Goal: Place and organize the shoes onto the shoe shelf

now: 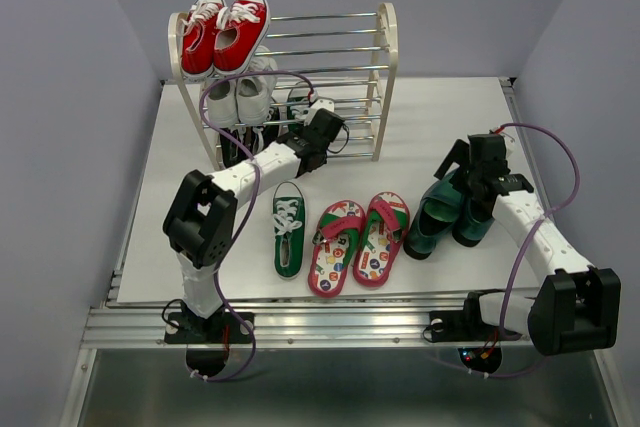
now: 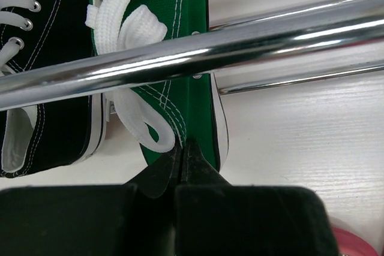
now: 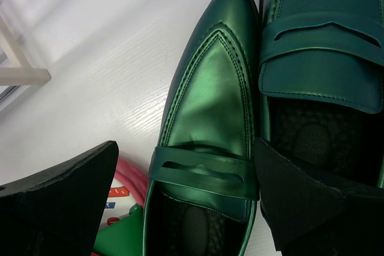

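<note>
Two flip-flops bear colourful sole prints too small to read.

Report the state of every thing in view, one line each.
left gripper: shut on green sneaker, under a rod of the shoe shelf
second green sneaker: upright on table
flip-flops: side by side on table, straps up
green loafers: side by side on table
right gripper: open, astride one loafer
red sneakers: on shelf's top tier
white sneakers: on the tier below

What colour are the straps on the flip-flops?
Red. The straps show best in the top external view.
</note>
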`<control>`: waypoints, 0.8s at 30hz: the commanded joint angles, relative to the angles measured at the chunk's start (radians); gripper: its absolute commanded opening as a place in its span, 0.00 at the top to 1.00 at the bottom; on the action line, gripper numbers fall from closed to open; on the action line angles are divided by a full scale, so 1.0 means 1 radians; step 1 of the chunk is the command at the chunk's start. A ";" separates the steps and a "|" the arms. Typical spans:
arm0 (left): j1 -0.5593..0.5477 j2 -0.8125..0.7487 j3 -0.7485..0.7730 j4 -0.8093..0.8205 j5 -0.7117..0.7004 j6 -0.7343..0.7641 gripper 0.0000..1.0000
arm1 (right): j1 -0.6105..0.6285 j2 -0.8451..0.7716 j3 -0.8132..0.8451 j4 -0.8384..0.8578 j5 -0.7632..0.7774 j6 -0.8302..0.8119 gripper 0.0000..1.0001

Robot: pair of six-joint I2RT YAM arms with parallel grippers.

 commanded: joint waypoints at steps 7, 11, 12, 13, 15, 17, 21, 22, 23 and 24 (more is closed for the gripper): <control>0.017 -0.008 -0.005 0.147 -0.129 -0.026 1.00 | -0.002 -0.017 -0.003 0.056 -0.001 -0.015 0.00; 0.017 -0.007 -0.025 0.177 -0.122 -0.023 1.00 | -0.002 -0.023 -0.005 0.056 -0.002 -0.015 0.00; 0.017 -0.005 -0.027 0.182 -0.121 -0.023 1.00 | -0.002 -0.023 -0.005 0.058 -0.002 -0.015 0.00; 0.017 -0.005 -0.027 0.190 -0.119 -0.023 1.00 | -0.002 -0.023 -0.006 0.060 -0.002 -0.015 0.00; 0.017 -0.002 -0.027 0.197 -0.121 -0.023 1.00 | -0.002 -0.023 -0.006 0.060 -0.004 -0.015 0.00; 0.017 0.001 -0.028 0.202 -0.119 -0.023 1.00 | -0.002 -0.025 -0.008 0.060 -0.004 -0.016 0.00; 0.018 0.007 -0.031 0.208 -0.119 -0.020 0.97 | -0.002 -0.026 -0.008 0.060 -0.007 -0.016 0.00; 0.018 0.009 -0.033 0.208 -0.121 -0.020 0.93 | -0.002 -0.028 -0.008 0.061 -0.005 -0.016 0.00; 0.017 0.010 -0.033 0.208 -0.121 -0.020 0.90 | -0.002 -0.030 -0.008 0.061 -0.007 -0.018 0.00; 0.018 0.013 -0.033 0.210 -0.124 -0.021 0.86 | -0.002 -0.030 -0.008 0.060 -0.008 -0.016 0.00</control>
